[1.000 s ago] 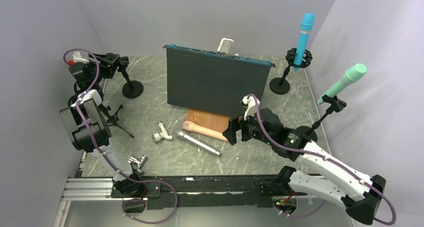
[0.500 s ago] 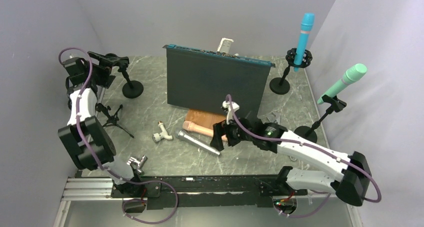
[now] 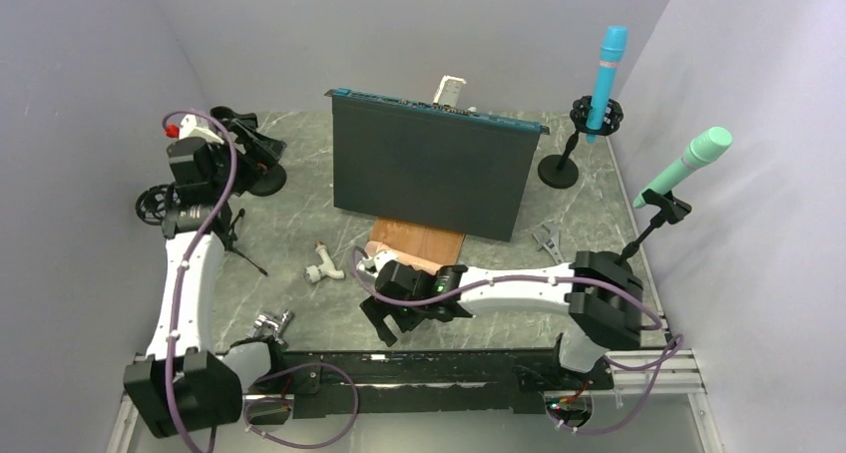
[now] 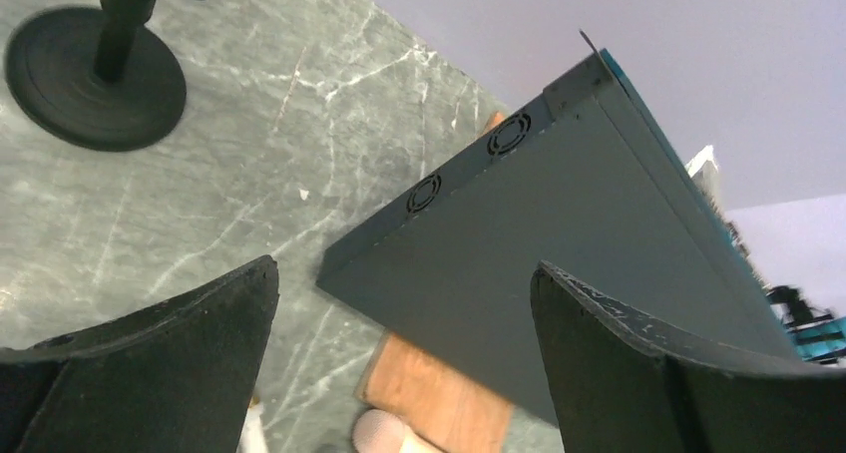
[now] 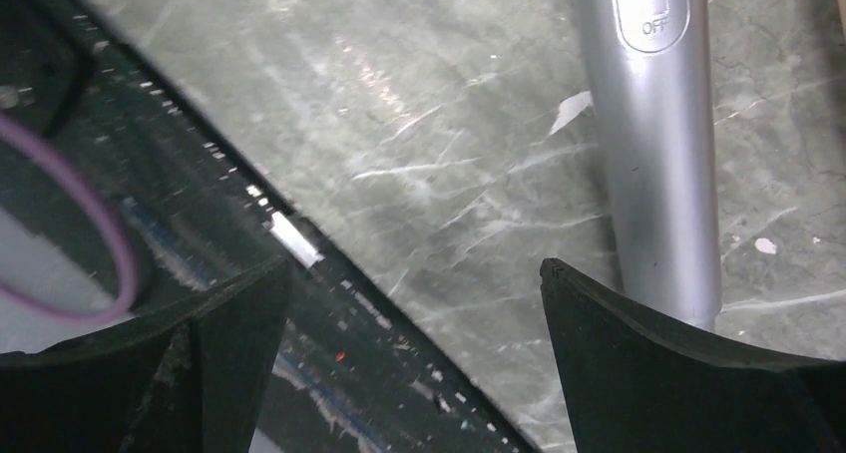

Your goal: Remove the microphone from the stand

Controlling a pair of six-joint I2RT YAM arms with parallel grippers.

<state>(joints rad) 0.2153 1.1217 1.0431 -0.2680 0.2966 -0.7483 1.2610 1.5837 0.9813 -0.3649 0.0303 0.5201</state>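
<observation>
Black metal comes first: the bare stand, left of the panel, with nothing in its clip as far as I can tell. My left claw was half-closed at that clip a second ago. It has since spread to full width, let go and swung towards the panel's left end, and nothing sits between its fingers. I take that as my hold on the stand being finished.

In front of the panel, by the wooden board, two microphones lie flat on the surface. The pink microphone shows only its pale head at the bottom of my left wrist view. The silver microphone has its switch side facing up.

My right claw has moved down and left from in front of the panel's middle, and it now sits low near the front edge of the surface. My right claw is wide and empty. The silver microphone lies just beside its right finger, not between the two.

Right of the panel, the blue microphone is upright in the round-base stand. Further right, the green microphone leans in the tilted stand.

With both claws free and the left stand bare, I judge one removal done. If more are wanted, those two on the right remain, and my right arm is now well away from them.
</observation>
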